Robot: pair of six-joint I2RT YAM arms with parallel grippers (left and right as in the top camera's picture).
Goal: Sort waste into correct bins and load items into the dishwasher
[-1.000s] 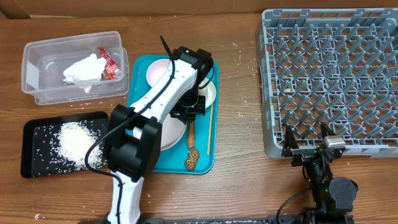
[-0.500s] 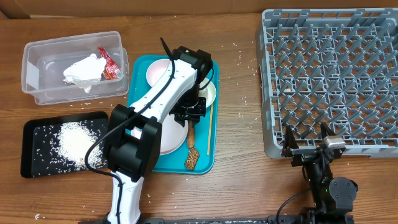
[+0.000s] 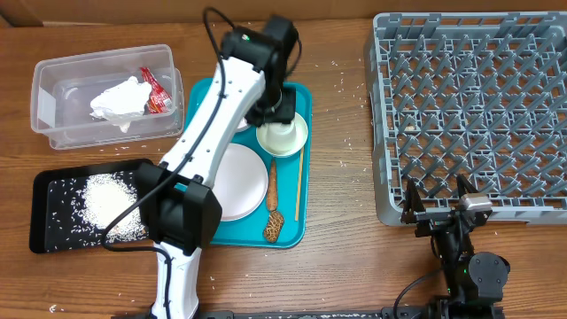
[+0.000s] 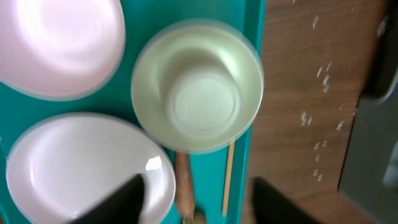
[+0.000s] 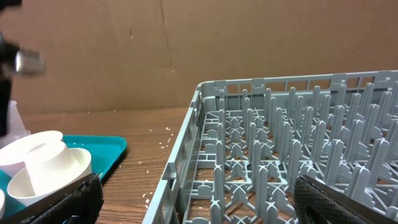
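My left gripper [image 3: 276, 105] hangs open over the far end of the teal tray [image 3: 297, 232], holding nothing. In the left wrist view its dark fingertips [image 4: 118, 202] stand wide apart above a white bowl [image 4: 245, 93] with a white cup [image 4: 202, 102] inside it. Beside these lie a large plate [image 3: 235, 182], a smaller plate [image 4: 56, 43], a brown wooden spoon and a thin wooden stick [image 3: 299, 173]. The grey dish rack [image 3: 474, 106] stands at the right. At the rack's near edge, my right gripper [image 3: 437, 206] is open and holds nothing.
A clear tub [image 3: 53, 89] at the back left holds a crumpled napkin [image 3: 117, 99] and a red wrapper [image 3: 155, 89]. In front of it a black tray [image 3: 53, 230] carries a heap of rice [image 3: 106, 202]. Loose grains [image 3: 350, 142] dot the wood between tray and rack.
My left gripper has opened, risen and moved toward the tray's far end, uncovering the cup in the bowl. The right arm has not moved.
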